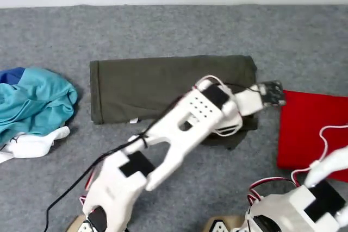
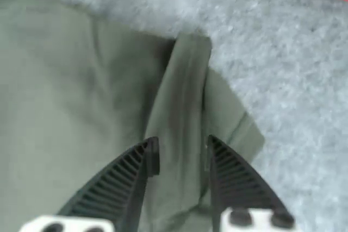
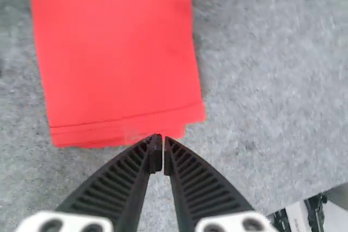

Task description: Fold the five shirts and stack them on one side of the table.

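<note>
Olive shirt point(image 1: 163, 82) at the left pincer point(image 2: 182, 155).
Jaws stand part-open astride a raised fold at the shirt's edge; right pincer point(image 3: 163, 146) is closed, empty, tips just beside the folded red shirt point(image 3: 114, 47).

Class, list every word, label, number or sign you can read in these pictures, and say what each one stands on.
No text can be read anywhere.
A pale tag at the hem of the olive shirt: too small to read.
The red shirt shows no print.
</note>
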`<state>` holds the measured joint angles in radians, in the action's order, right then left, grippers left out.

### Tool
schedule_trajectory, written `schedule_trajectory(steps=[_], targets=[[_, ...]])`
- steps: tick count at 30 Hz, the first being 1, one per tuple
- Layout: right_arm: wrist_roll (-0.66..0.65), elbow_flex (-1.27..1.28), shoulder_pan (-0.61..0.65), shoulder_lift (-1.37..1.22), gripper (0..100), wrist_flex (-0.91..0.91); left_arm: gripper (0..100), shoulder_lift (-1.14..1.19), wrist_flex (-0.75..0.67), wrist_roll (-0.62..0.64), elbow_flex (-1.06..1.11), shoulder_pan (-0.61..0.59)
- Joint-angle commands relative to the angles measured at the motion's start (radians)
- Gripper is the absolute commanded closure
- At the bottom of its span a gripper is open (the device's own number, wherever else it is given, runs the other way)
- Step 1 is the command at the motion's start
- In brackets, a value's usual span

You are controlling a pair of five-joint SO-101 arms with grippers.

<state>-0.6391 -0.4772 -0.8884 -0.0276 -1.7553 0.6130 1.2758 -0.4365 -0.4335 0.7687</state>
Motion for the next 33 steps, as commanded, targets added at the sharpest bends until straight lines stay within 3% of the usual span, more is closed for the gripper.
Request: schedule_trajectory(steps=[1, 12, 21, 33], targets=[[0.009, -0.005, -0.035, 0.064, 98.8, -0.041, 85, 0.080, 0.037, 0.006, -0.163, 0.015], [0.003, -0.005, -0.067, 0.064, 98.8, -0.041, 86, 0.473, 0.259, 0.006, -0.657, -0.003], [0.005, -0.005, -0.061, 0.064, 98.8, -0.041, 98, 0.615, 0.456, 0.000, -1.064, -0.003], [0.008, -0.005, -0.061, 0.064, 98.8, -0.041, 98, 0.628, 0.454, 0.000, -1.136, -0.121]])
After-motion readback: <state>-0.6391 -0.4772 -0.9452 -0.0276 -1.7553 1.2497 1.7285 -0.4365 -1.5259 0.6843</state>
